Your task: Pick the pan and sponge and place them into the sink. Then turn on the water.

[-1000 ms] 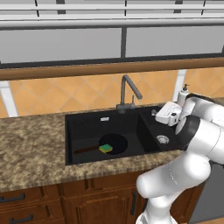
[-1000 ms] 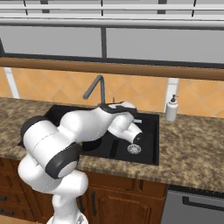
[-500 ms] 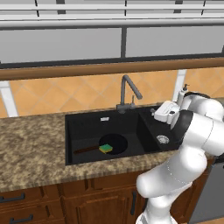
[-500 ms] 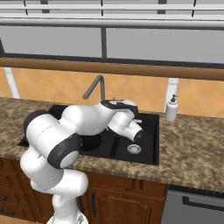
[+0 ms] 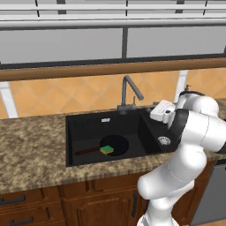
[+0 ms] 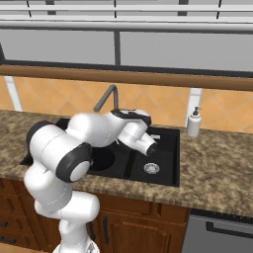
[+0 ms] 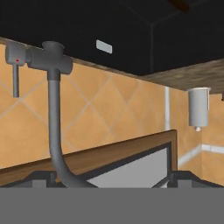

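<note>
From the left in the left base view, the pan (image 5: 114,145) lies flat on the floor of the large basin of the sink (image 5: 88,124), its thin handle pointing left, and the sponge (image 5: 106,150) rests green side up on the pan's near edge — both pieces already where the task wants them. Behind the divider between the basins stands the faucet (image 5: 129,93), its gooseneck arching forward and no stream falling from it, so turning on the water looks like the step left. Right of it, over the small basin, the gripper (image 5: 155,113) hangs empty with its jaws spread wide, apparently to fit around the lever. In the hand view, rolled upside down, the lever (image 7: 15,70) sits beside the faucet's base — near, but not touched. Farthest right, a white soap dispenser (image 6: 193,122) stands on the counter (image 5: 31,150).
</note>
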Tool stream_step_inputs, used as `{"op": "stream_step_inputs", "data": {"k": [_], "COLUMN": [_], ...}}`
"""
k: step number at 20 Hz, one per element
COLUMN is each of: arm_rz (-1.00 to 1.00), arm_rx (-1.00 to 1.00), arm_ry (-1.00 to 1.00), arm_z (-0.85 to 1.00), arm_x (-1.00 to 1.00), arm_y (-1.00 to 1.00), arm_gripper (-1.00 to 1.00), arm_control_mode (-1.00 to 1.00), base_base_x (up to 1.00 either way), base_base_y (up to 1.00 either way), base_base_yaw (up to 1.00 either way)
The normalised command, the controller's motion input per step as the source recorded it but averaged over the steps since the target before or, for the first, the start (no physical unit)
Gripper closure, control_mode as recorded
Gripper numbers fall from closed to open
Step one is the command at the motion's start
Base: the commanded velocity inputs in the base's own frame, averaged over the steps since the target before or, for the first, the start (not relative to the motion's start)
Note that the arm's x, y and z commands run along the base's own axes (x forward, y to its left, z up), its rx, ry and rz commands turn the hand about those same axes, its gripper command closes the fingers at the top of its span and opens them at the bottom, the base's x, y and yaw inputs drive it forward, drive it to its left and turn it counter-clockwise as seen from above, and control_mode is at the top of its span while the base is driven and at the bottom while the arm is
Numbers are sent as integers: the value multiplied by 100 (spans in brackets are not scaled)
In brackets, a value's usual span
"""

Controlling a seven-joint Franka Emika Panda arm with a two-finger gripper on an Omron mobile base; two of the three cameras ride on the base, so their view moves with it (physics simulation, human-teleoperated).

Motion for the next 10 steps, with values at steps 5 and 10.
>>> {"op": "stream_step_inputs", "data": {"k": [5, 10], "arm_rz": [0, 0], "arm_rx": [0, 0], "arm_ry": [0, 0], "arm_z": [0, -3], "arm_x": [30, 29], "arm_y": [5, 0], "arm_gripper": [-100, -100], "arm_control_mode": [-100, -100], "base_base_x": [0, 0], "base_base_y": [0, 0], "base_base_yaw": [0, 0]}}
